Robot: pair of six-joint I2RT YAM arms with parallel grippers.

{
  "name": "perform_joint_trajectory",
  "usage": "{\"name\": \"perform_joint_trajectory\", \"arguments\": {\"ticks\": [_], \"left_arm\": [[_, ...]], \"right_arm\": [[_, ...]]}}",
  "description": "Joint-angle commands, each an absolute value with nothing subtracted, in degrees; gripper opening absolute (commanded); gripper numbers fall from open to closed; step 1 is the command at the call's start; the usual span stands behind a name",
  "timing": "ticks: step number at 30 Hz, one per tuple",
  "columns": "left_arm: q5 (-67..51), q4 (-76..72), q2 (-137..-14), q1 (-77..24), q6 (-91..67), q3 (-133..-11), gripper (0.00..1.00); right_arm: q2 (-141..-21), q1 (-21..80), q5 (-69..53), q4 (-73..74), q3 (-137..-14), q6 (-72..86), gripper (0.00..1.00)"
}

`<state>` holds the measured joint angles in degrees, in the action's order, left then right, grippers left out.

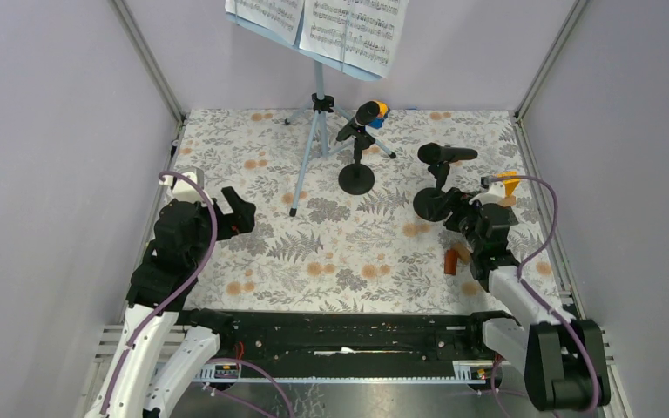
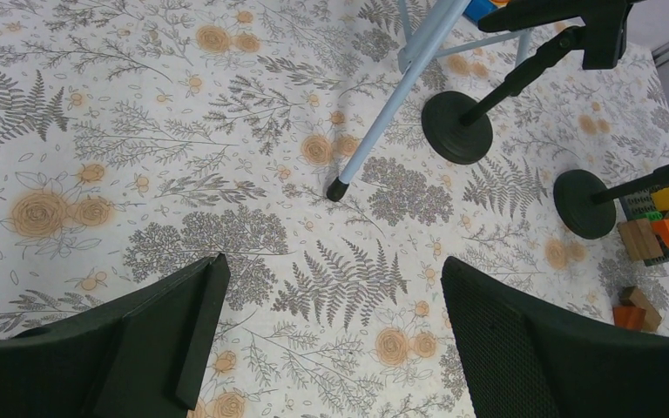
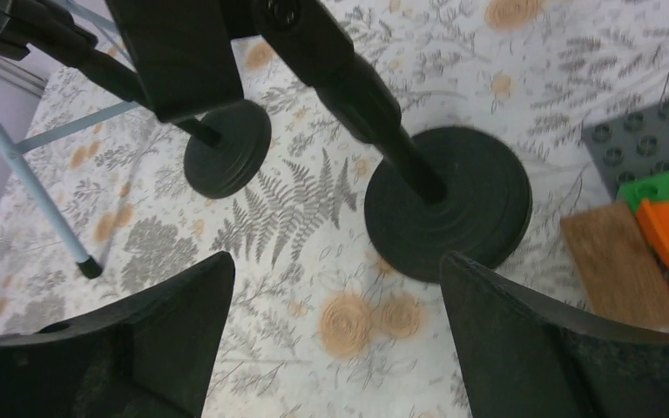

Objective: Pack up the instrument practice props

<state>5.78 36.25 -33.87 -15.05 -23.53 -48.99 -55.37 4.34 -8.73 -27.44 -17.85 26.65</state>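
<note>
**Music desk (image 1: 305,43) cut off at top**

It and pages (image 1: 357,30) run off frame, far centre, on upright tripod (image 1: 318,104). Nearer mic (image 1: 447,153) lies level, axis L-R. R gripper (image 3: 335,270) gapes before its holder base (image 3: 449,205). L gripper (image 2: 331,266) gapes, empty.

Plain lilac walls (image 1: 43,131) enclose three sides, met by pale metal corner posts (image 1: 148,59). Under the left gripper (image 2: 331,283) and beyond its fingers (image 2: 174,340) spreads the tablecloth (image 2: 139,174) (grey ferns, orange roses), evenly lit.
</note>
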Motion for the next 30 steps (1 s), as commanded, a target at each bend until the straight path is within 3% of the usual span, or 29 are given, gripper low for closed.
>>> {"name": "perform_joint_trajectory", "arguments": {"ticks": [1, 7, 14, 22, 30], "left_arm": [[3.4, 32.7, -33.6, -14.7, -22.3, -48.5, 0.99], [3.7, 32.3, -32.4, -14.6, -22.2, -48.1, 0.99], [0.4, 28.0, -35.5, -14.2, -23.7, -47.2, 0.99], [-0.7, -8.0, -50.3, -14.8, -32.5, -39.9, 0.99], [7.1, -26.6, -71.3, -18.5, -23.4, -44.4, 0.97]], "right_arm": [[-62.7, 4.2, -9.2, -47.0, -19.9, 19.2, 0.93], [-68.2, 4.2, -13.1, -51.6, -22.0, 17.0, 0.89], [-57.5, 4.3, -12.7, -42.6, -19.3, 18.9, 0.92], [-39.6, 4.3, -10.5, -15.9, -22.3, 20.9, 0.94], [-26.8, 4.3, -16.8, -4.6, -23.9, 27.2, 0.94]]}}
